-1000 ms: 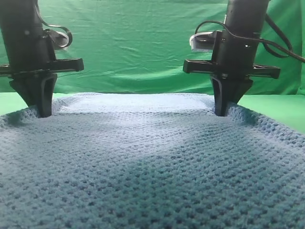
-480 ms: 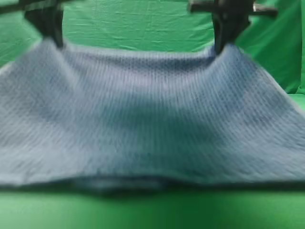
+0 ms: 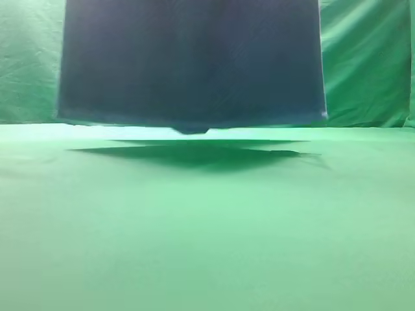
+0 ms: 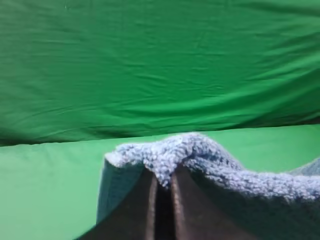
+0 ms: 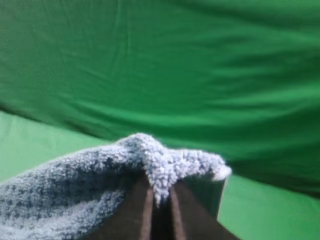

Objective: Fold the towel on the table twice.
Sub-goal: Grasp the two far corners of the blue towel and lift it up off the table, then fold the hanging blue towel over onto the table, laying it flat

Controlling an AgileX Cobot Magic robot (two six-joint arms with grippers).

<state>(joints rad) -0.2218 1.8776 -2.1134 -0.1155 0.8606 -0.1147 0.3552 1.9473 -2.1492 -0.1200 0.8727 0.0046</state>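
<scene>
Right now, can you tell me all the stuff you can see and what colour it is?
towel: one, blue-grey, hanging in the air above the table, its bottom edge clear of the surface, a corner pinched in each claw
table: one, bright green, below the towel, with the towel's shadow on it
backdrop curtain: one, wrinkled green, behind the table
left claw: one, dark, shut on a towel corner
right claw: one, dark, shut on the other towel corner
</scene>
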